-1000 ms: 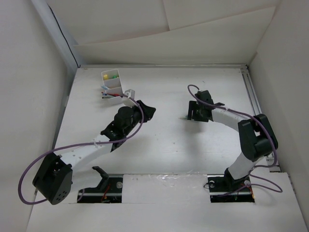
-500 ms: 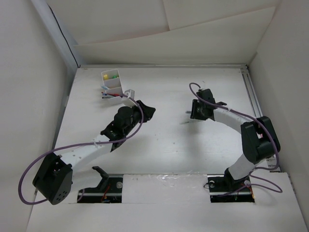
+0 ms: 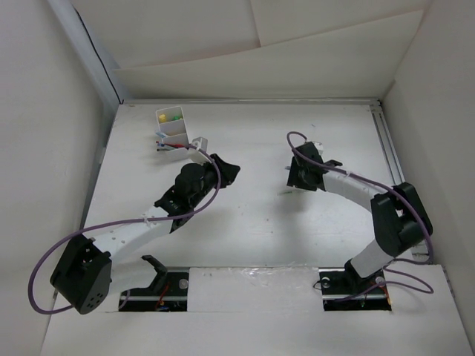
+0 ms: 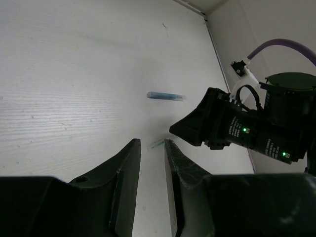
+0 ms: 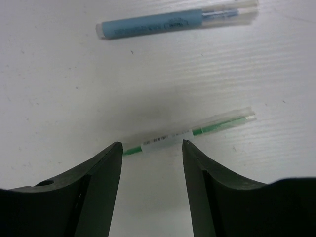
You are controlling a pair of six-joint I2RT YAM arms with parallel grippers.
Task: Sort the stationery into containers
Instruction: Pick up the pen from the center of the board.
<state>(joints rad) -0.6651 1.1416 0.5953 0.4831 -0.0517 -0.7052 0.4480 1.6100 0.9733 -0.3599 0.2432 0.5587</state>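
On the worktop (image 3: 252, 222), the right gripper (image 5: 151, 144) stood wide, its jaws above a green pen (image 5: 197, 131). Just beyond lay a teal-blue pen (image 5: 153, 23). The left gripper (image 4: 153, 144) hung narrow and empty near the far-left box (image 3: 172, 130), which held pens and yellow and green pieces.

I'm looking into a robot lab cell; boards (image 3: 312, 52) wall in the white table (image 3: 252, 148); cables (image 3: 119, 219) loop off the left arm (image 3: 141, 237) and right arm (image 3: 356, 189).
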